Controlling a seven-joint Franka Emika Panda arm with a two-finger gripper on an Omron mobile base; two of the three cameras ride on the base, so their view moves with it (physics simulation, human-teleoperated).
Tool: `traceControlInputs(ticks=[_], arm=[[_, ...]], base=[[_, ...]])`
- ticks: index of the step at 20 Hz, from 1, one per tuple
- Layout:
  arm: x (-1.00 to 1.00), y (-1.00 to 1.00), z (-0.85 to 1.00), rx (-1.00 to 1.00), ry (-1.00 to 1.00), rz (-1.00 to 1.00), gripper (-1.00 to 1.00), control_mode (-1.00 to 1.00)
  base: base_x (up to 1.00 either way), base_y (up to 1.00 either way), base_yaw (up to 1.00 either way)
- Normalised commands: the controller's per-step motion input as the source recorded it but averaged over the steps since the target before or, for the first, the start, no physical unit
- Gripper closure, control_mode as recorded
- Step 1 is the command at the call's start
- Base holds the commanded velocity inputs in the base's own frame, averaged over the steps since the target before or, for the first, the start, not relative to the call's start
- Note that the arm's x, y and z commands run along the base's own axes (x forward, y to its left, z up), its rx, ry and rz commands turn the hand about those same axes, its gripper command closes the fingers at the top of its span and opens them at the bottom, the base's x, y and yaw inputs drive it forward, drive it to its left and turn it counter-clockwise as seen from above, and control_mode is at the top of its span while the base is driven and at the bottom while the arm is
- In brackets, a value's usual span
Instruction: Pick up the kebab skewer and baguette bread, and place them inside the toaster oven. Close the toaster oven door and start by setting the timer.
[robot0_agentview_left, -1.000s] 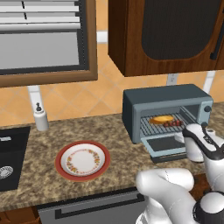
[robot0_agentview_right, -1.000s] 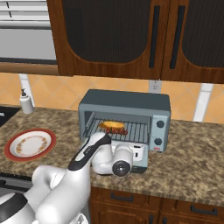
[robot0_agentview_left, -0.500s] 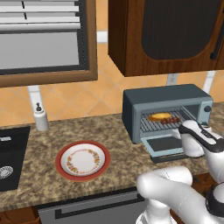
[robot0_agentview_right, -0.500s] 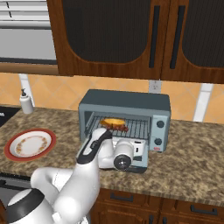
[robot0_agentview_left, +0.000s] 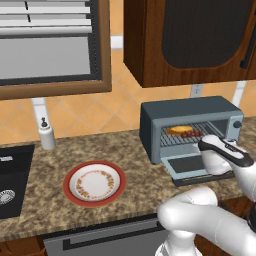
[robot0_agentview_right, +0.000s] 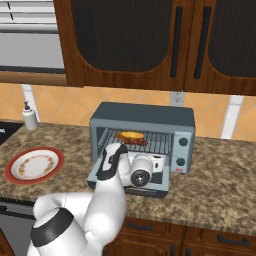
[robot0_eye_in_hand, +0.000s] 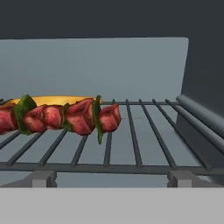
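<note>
On the wire rack inside the boxy blue-grey toaster oven (robot0_agentview_right: 142, 134) lie the red-chunked kebab skewer (robot0_eye_in_hand: 61, 117) and golden baguette bread (robot0_agentview_right: 129, 135). My fingers stand wide, empty. The drop-down glass-windowed toaster oven door (robot0_agentview_left: 189, 166) looks stiff and light; I'd push its dark handle edge.

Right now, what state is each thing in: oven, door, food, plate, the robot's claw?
Oven: open.
Door: dropped flat.
Skewer: lying on the rack.
Baguette: on the rack behind the skewer.
Plate: bare, on the counter.
Gripper: open, holding nothing, at the oven mouth.
</note>
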Motion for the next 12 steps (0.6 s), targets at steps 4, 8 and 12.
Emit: traceControlInputs(ticks=[4,8,12], arm=[[0.21,0.01,0.00,0.00,0.00,0.00,-1.00,-1.00],[0.22,0.00,0.00,0.00,0.00,0.00,-1.00,-1.00],[0.21,0.00,0.00,0.00,0.00,0.00,-1.00,-1.00]], base=[[0.00,0.00,0.00],[0.00,0.00,0.00],[0.00,0.00,0.00]])
